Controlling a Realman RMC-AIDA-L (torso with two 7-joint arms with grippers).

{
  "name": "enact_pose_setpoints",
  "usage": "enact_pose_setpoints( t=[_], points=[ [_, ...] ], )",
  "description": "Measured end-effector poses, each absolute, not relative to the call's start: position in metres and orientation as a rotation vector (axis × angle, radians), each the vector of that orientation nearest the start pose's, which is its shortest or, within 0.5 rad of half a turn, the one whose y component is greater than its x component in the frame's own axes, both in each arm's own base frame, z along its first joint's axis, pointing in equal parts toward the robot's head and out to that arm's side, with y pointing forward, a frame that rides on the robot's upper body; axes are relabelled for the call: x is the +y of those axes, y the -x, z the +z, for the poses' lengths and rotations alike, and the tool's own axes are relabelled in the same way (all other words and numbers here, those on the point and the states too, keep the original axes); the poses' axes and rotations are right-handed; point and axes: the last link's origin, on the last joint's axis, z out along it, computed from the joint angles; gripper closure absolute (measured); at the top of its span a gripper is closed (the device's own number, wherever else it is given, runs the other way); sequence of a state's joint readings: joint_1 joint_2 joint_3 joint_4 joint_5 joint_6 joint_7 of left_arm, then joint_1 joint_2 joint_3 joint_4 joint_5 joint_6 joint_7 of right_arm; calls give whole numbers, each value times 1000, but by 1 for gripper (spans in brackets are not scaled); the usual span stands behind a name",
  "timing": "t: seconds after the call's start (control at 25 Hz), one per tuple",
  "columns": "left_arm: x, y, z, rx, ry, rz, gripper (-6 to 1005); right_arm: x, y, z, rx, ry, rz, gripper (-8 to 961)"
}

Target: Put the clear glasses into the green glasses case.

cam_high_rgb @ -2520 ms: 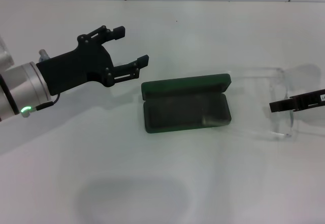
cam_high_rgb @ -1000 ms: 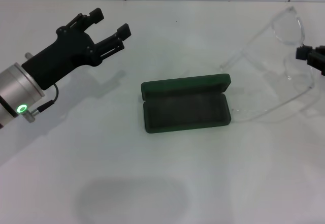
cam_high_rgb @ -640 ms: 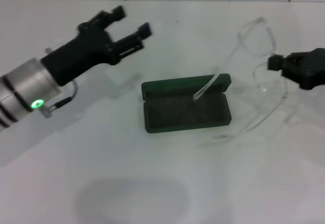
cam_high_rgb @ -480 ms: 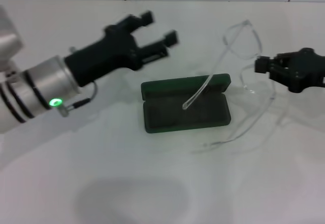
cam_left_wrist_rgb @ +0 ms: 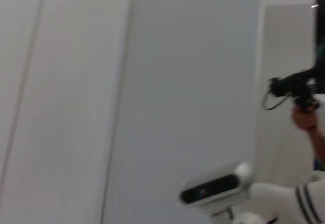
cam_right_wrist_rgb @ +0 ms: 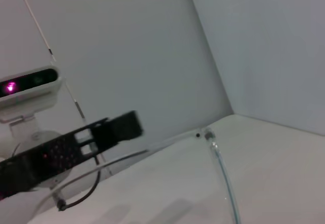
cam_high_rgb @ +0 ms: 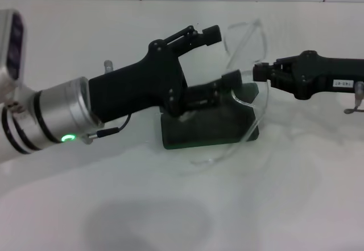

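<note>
- White matte tabletop (cam_high_rgb: 296,205) under a pale tiled wall; the work sits mid-table in the head view.
- Green glasses case (cam_high_rgb: 227,128): a rigid, dark green hinged box with rounded corners, lying open on the table, its dark lining partly hidden behind the left arm.
- Clear glasses (cam_high_rgb: 245,40): fully transparent plastic, two curved lenses joined by a bridge, raised above the case, thin arms trailing down; one arm (cam_high_rgb: 219,155) sweeps past the case's front edge toward the table. In the right wrist view a clear arm (cam_right_wrist_rgb: 223,176) shows as a thin curved rod.
- Right gripper (cam_high_rgb: 261,71): reaches in from the right and is pinched on the glasses at the bridge between the lenses, holding them just above the case's right end.
- Left gripper (cam_high_rgb: 219,57): fingers spread wide, one fingertip (cam_high_rgb: 211,33) above and one near the case lid, beside one lens without clearly touching it.
- Handling, as judged: the glasses look very light, smooth and slippery, with springy arms that flex and may catch on the case rim; a grip at the stiffer lens edge or bridge seems safest, with modest force to avoid scratching or cracking.
- The case seems stiff and light enough to slide if nudged.
</note>
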State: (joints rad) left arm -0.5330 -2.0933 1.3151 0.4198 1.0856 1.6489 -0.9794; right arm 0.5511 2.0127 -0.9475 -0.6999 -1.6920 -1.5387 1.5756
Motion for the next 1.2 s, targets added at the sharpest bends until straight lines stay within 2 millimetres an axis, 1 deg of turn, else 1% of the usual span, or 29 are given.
enact_pose_setpoints(
  t=[0.2,0.36,0.44,0.48,0.6,0.72,0.8,1.08,1.2],
  points=[
    [294,183,-40,-78,2561,-1472,137,354,-213,16,704,2770,877,903],
    [295,182,-39,-46,2541,-1485,140,357,-209,16,723,2794,853,903],
    [295,178,-41,-24,2570,-1482,142,358,-208,15,731,2802,845,903],
    [295,175,-44,-9,2603,-1478,143,360,-204,13,748,2830,835,903],
    [293,167,-52,39,2697,-1458,143,360,-199,12,758,2860,843,902],
    [290,165,-58,81,2757,-1424,143,361,-191,12,772,2887,855,902],
    [289,165,-60,104,2768,-1407,143,362,-188,12,779,2899,860,902],
    [290,168,-61,106,2750,-1389,143,358,-174,14,768,2975,901,902],
    [291,169,-61,100,2750,-1380,143,356,-171,15,766,2993,915,902]
  ],
)
